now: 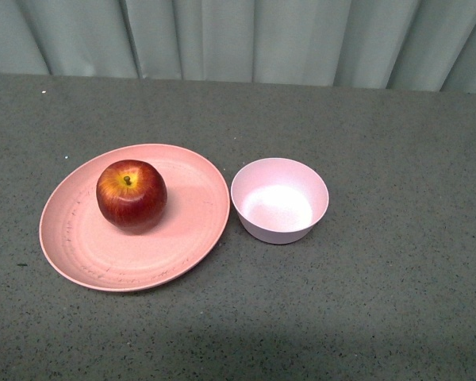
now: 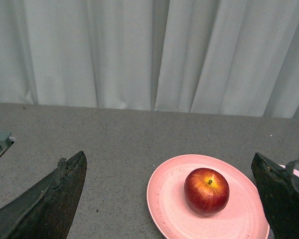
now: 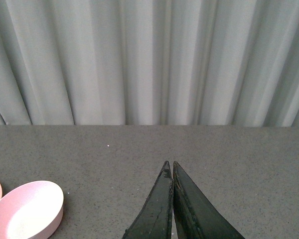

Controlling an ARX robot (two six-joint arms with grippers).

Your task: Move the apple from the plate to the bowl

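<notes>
Left wrist view showed the left gripper (image 2: 169, 157) with fingers spread wide, gripping nothing. The right gripper (image 3: 170, 167) had its fingers pressed together, empty. The apple (image 1: 132, 195) sat on the plate (image 1: 182, 238), left of centre. The bowl (image 1: 262, 232) stood just beside the plate's right rim, with bare table (image 1: 397, 278) beyond.

Front camera looks steeply down on the plate (image 1: 95, 246), with the bowl (image 1: 279, 230) just beside it on the surface (image 1: 381, 302). Both wrist cameras sit low, facing the curtain (image 1: 238, 40) beyond the plate. The left one is close to the plate and looks out between the spread fingers of the left gripper (image 2: 168, 155). The right one catches only the plate's edge and the bowl.
</notes>
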